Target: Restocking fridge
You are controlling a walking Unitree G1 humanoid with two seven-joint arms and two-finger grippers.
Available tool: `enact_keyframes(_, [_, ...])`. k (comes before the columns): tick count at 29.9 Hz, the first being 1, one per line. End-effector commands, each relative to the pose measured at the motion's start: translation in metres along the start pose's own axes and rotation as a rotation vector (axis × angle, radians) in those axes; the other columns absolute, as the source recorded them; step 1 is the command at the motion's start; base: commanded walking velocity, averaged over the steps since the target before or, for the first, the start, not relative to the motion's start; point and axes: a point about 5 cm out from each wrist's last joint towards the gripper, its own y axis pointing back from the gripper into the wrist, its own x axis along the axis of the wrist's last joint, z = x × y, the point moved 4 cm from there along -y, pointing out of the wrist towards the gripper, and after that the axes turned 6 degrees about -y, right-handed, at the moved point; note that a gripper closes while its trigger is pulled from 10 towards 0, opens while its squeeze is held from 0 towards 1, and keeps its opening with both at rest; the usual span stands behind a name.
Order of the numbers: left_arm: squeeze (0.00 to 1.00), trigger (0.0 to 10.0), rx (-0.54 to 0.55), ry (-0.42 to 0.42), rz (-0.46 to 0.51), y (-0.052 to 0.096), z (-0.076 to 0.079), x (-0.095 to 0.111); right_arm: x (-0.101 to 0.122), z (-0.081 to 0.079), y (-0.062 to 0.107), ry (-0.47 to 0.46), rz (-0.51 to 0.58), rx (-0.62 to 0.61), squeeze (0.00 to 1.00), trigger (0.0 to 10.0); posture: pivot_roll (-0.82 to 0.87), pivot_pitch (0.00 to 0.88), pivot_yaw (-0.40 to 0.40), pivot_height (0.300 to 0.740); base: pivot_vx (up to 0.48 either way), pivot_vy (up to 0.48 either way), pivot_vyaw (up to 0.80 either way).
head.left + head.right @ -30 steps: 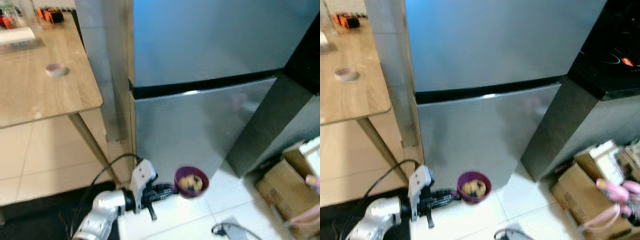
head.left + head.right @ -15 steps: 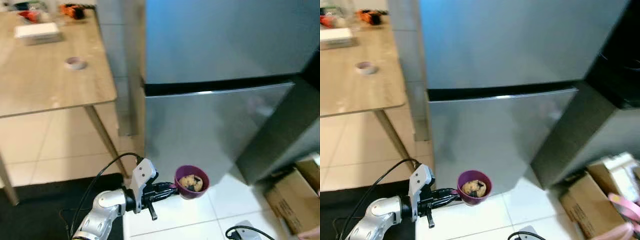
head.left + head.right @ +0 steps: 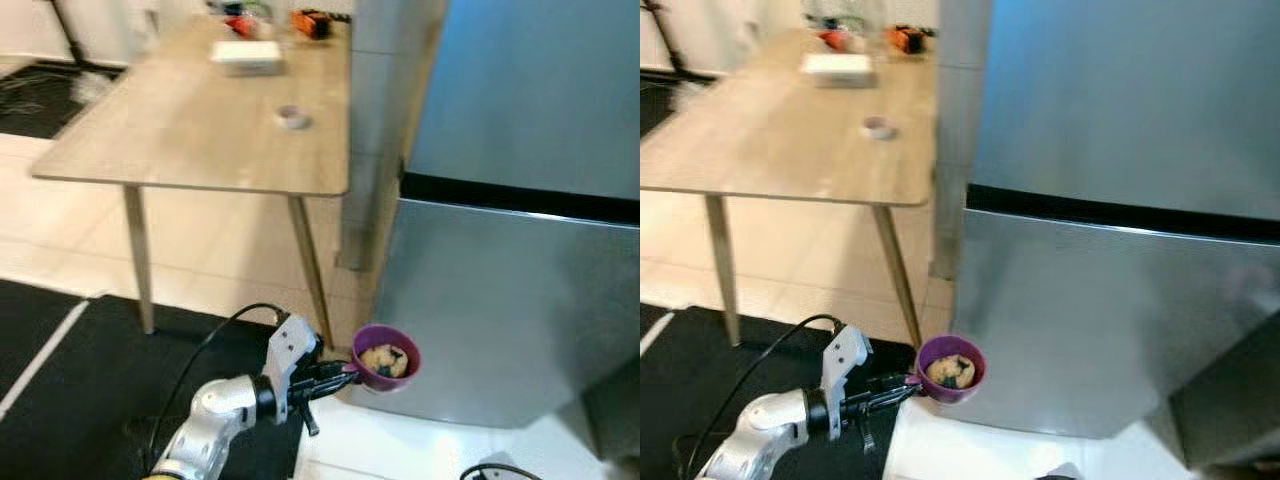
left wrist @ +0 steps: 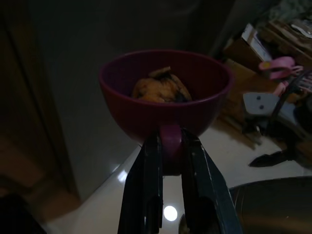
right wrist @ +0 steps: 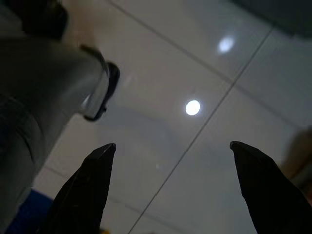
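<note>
My left gripper (image 3: 340,372) is shut on the handle of a purple cup (image 3: 385,358) that holds a muffin-like piece of food (image 3: 381,360). It carries the cup upright, low in front of the silver fridge (image 3: 520,200). The fridge's doors are closed, with a dark seam (image 3: 520,196) between the upper and lower door. In the left wrist view the cup (image 4: 165,92) sits between the two black fingers (image 4: 146,195). My right gripper (image 5: 170,168) hangs open above the white floor tiles (image 5: 195,107).
A wooden table (image 3: 190,140) stands to the left of the fridge with a roll of tape (image 3: 292,117), a white box (image 3: 246,55) and small orange items (image 3: 310,20) on it. A black mat (image 3: 90,390) covers the floor under my left arm. A cable (image 3: 215,340) loops from the arm.
The camera has swung left: the table now takes up more of the view and the fridge has slid to the right. The cup stays held in the left gripper.
</note>
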Motion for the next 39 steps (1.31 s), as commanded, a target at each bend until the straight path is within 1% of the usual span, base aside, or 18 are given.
enact_keyframes(1, [0.00, 10.0, 0.015, 0.001, 0.020, 0.000, -0.003, 0.001, 0.019, 0.004, -0.002, -0.017, 0.047, -0.021, 0.00, 10.0, 0.08, 0.002, -0.092, 0.740, 0.000, 0.000, 0.00])
enact_keyframes(3, [0.00, 10.0, 0.015, 0.001, 0.020, 0.000, -0.003, 0.001, 0.019, 0.004, -0.002, -0.017, 0.047, -0.021, 0.00, 10.0, 0.08, 0.002, -0.092, 0.740, 0.000, 0.000, 0.00])
enact_keyframes(5, [0.00, 10.0, 0.057, 0.017, 0.033, 0.006, -0.010, 0.000, 0.071, 0.010, -0.003, -0.041, 0.176, -0.047, 0.00, 10.0, 0.08, 0.001, -0.090, 0.740, 0.000, 0.000, 0.00])
enact_keyframes(10, [0.00, 10.0, 0.073, 0.023, 0.049, 0.009, -0.013, 0.001, 0.111, 0.021, 0.005, -0.048, 0.313, -0.031, 0.00, 10.0, 0.08, 0.006, -0.091, 0.740, 0.000, 0.000, 0.00])
enact_keyframes(13, [0.00, 10.0, 0.078, 0.025, 0.061, 0.012, -0.013, 0.002, 0.152, 0.014, 0.019, 0.053, 0.449, 0.149, 0.00, 10.0, 0.08, 0.014, -0.087, 0.740, 0.000, 0.000, 0.00])
enact_keyframes(15, [0.00, 10.0, 0.078, 0.025, 0.061, 0.012, -0.013, 0.002, 0.152, 0.014, 0.019, 0.053, 0.449, 0.149, 0.00, 10.0, 0.08, 0.014, -0.087, 0.740, 0.000, 0.000, 0.00])
enact_keyframes(17, [0.00, 10.0, 0.078, 0.023, 0.064, 0.012, -0.013, 0.003, 0.170, 0.007, 0.032, 0.110, 0.516, 0.311, 0.00, 10.0, 0.08, 0.018, -0.086, 0.740, 0.000, 0.000, 0.00])
enact_keyframes(18, [0.00, 10.0, 0.078, 0.023, 0.066, 0.012, -0.013, 0.003, 0.176, 0.004, 0.040, 0.126, 0.542, 0.413, 0.14, 10.0, 0.08, 0.018, -0.086, 0.740, 0.000, 0.000, 0.00])
enact_keyframes(19, [0.00, 10.0, 0.078, 0.023, 0.066, 0.012, -0.013, 0.003, 0.176, 0.004, 0.040, 0.126, 0.542, 0.413, 0.14, 10.0, 0.08, 0.018, -0.086, 0.740, 0.000, 0.000, 0.00])
enact_keyframes(20, [0.00, 10.0, 0.078, 0.022, 0.067, 0.013, -0.013, 0.003, 0.182, 0.004, 0.051, 0.137, 0.564, 0.513, 1.00, 10.0, 0.08, 0.018, -0.086, 0.740, 0.000, 0.000, 0.00])
enact_keyframes(25, [0.00, 10.0, 0.078, 0.027, 0.077, 0.013, -0.012, 0.003, 0.210, 0.001, 0.100, 0.202, 0.702, 0.777, 1.00, 10.0, 0.08, 0.024, -0.086, 0.740, 0.000, 0.000, 0.00])
enact_keyframes(26, [0.00, 10.0, 0.074, 0.028, 0.078, 0.014, -0.012, 0.003, 0.237, -0.002, 0.139, 0.241, 0.857, 0.873, 1.00, 10.0, 0.08, 0.026, -0.085, 0.740, 0.000, 0.000, 0.00])
enact_keyframes(27, [0.00, 10.0, 0.074, 0.028, 0.078, 0.014, -0.012, 0.003, 0.237, -0.002, 0.139, 0.241, 0.857, 0.873, 1.00, 10.0, 0.08, 0.026, -0.085, 0.740, 0.000, 0.000, 0.00])
enact_keyframes(30, [0.00, 10.0, 0.058, 0.029, 0.084, 0.013, -0.010, 0.005, 0.275, -0.006, 0.186, 0.364, 1.053, 0.869, 1.00, 10.0, 0.08, 0.026, -0.085, 0.740, 0.000, 0.000, 0.00])
enact_keyframes(36, [0.00, 10.0, 0.051, 0.028, 0.090, 0.013, -0.009, 0.007, 0.296, -0.011, 0.215, 0.534, 1.115, 0.795, 0.98, 10.0, 0.08, 0.026, -0.084, 0.740, 0.000, 0.000, 0.00])
enact_keyframes(37, [0.00, 10.0, 0.049, 0.028, 0.091, 0.013, -0.009, 0.007, 0.300, -0.012, 0.222, 0.581, 1.124, 0.780, 0.15, 10.0, 0.08, 0.026, -0.084, 0.740, 0.000, 0.000, 0.00])
enact_keyframes(38, [0.00, 10.0, 0.046, 0.028, 0.090, 0.013, -0.009, 0.007, 0.304, -0.012, 0.230, 0.620, 1.128, 0.755, 0.00, 10.0, 0.08, 0.023, -0.080, 0.740, 0.000, 0.000, 0.00])
enact_keyframes(39, [0.00, 10.0, 0.044, 0.027, 0.090, 0.012, -0.009, 0.007, 0.307, -0.011, 0.234, 0.645, 1.128, 0.731, 0.00, 10.0, 0.08, 0.023, -0.080, 0.740, 0.000, 0.000, 0.00])
